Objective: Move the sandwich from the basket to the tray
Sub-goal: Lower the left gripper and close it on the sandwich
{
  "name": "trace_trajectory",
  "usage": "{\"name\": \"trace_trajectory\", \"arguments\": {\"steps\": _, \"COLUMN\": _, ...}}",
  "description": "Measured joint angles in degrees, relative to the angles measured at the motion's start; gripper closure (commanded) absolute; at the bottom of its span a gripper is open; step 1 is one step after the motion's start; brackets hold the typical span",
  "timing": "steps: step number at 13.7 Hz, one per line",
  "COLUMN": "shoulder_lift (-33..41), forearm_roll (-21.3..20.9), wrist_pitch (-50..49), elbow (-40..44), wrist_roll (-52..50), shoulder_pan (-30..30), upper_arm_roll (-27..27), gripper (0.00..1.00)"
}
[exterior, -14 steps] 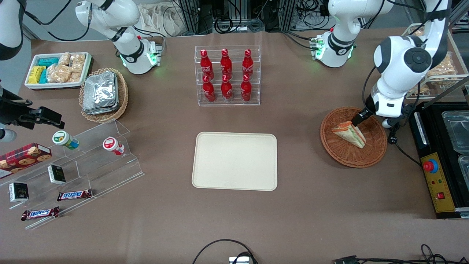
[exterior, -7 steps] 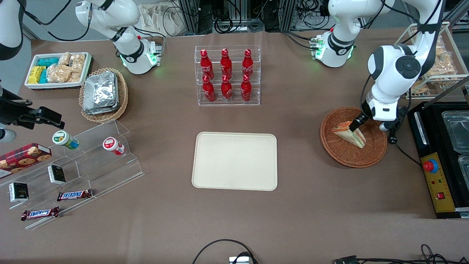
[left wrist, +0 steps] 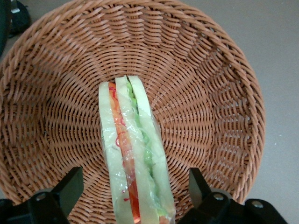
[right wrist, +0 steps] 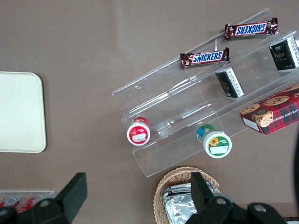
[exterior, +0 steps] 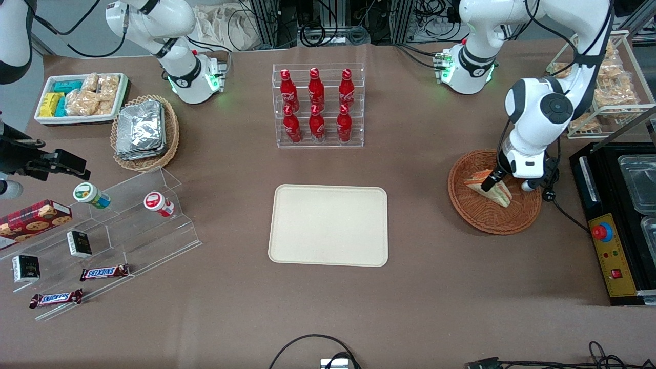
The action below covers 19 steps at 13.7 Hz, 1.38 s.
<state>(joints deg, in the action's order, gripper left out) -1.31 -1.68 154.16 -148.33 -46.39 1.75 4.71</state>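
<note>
Movement: since a second ago the working arm has been swinging in over the basket, bringing the claw [exterior: 493, 180] down onto the sandwich.
Tray [exterior: 328, 225]: lying flat on the counter [exterior: 420, 287], nearer the front camera than the bottle rack, well apart from the basket and toward the parked arm's end from it.
Sandwich [left wrist: 135, 154]: lying in the basket, layered edge facing up, orange, red and green filling showing between the white bread.
Claw: standing spread wide, one finger [left wrist: 69, 186] on either side of the sandwich, neither visibly pressing on the bread.
Basket [exterior: 476, 212]: sitting on the counter toward the working arm's end.
Bottle rack [exterior: 318, 105]: holding six red bottles, standing farther from the camera than the tray.
</note>
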Motion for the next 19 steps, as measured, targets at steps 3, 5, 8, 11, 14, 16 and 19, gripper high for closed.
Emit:
{"name": "trace_trajectory", "arguments": {"steps": 3, "shoulder_lift": -1.50, "forearm_roll": 0.00, "wrist_pitch": 1.52, "elbow": -0.01, "wrist_roll": -0.34, "shoulder_pan": 0.00, "upper_arm_roll": 0.00, "gripper": 0.00}}
{"name": "trace_trajectory", "arguments": {"steps": 5, "shoulder_lift": -2.53, "forearm_roll": 0.00, "wrist_pitch": 2.14, "elbow": -0.01, "wrist_roll": -0.38, "shoulder_pan": 0.00, "upper_arm_roll": 0.00, "gripper": 0.08}}
{"name": "trace_trajectory", "arguments": {"steps": 8, "shoulder_lift": -3.52, "forearm_roll": 0.00, "wrist_pitch": 2.72, "elbow": -0.01, "wrist_roll": -0.40, "shoulder_pan": 0.00, "upper_arm_roll": 0.01, "gripper": 0.64}}
{"name": "trace_trajectory", "arguments": {"steps": 11, "shoulder_lift": -4.30, "forearm_roll": 0.00, "wrist_pitch": 3.50, "elbow": -0.01, "wrist_roll": -0.41, "shoulder_pan": 0.00, "upper_arm_roll": 0.01, "gripper": 0.94}}
{"name": "trace_trajectory", "arguments": {"steps": 14, "shoulder_lift": -4.25, "forearm_roll": -0.01, "wrist_pitch": 3.56, "elbow": 0.01, "wrist_roll": -0.33, "shoulder_pan": -0.01, "upper_arm_roll": 0.10, "gripper": 0.95}}
{"name": "trace_trajectory", "arguments": {"steps": 16, "shoulder_lift": -3.78, "forearm_roll": -0.17, "wrist_pitch": 3.03, "elbow": 0.12, "wrist_roll": -0.21, "shoulder_pan": -0.39, "upper_arm_roll": 1.09, "gripper": 0.95}}
{"name": "trace_trajectory", "arguments": {"steps": 19, "shoulder_lift": -0.46, "forearm_roll": -2.94, "wrist_pitch": -4.28, "elbow": 1.18, "wrist_roll": 0.78, "shoulder_pan": -2.39, "upper_arm_roll": 2.36, "gripper": 0.95}}
